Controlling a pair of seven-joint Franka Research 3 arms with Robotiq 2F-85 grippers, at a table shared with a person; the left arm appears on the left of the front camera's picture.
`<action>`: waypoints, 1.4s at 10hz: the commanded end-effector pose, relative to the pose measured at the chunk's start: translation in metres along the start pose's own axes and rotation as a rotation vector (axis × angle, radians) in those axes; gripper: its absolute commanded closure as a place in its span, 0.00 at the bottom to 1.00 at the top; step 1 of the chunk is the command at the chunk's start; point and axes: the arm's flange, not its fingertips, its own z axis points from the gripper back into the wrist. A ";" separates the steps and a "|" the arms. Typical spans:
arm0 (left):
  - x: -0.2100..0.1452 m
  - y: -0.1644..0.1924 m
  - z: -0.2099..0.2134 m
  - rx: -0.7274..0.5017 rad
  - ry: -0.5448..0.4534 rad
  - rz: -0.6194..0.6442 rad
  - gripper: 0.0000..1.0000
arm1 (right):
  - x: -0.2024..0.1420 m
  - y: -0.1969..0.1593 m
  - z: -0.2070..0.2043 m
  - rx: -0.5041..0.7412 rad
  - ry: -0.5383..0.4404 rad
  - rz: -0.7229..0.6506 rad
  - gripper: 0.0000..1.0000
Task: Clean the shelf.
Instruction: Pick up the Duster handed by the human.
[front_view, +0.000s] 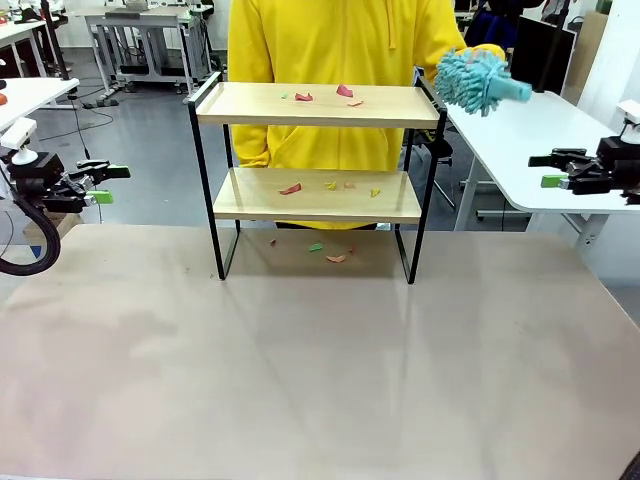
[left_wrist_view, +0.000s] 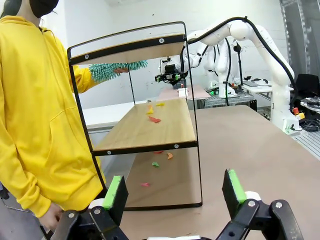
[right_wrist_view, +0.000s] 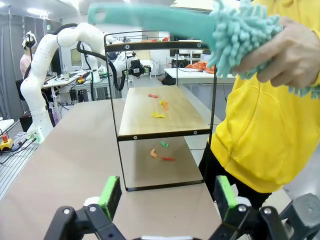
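My left gripper (front_view: 108, 184) and right gripper (front_view: 548, 170) hang wide open, empty, off the side edges of the table (front_view: 300, 380). The shelf (front_view: 315, 105) stands at the middle of the far edge. It looks light, stiff and easily tipped, so I'd grip its black frame low.

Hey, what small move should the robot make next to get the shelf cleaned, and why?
Probably reach the open right hand toward the teal duster the person holds out beside the shelf: paper scraps lie on both boards, and that hand is empty.
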 end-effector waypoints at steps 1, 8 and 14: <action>0.002 -0.001 0.000 -0.007 -0.010 -0.015 0.00 | 0.003 0.000 -0.001 0.000 -0.002 0.005 0.00; 0.002 -0.001 0.000 -0.007 -0.010 -0.015 0.00 | 0.003 0.000 -0.001 0.000 -0.002 0.005 0.00; 0.002 -0.001 0.000 -0.007 -0.010 -0.015 0.00 | -0.001 0.000 0.000 0.000 0.000 -0.001 0.00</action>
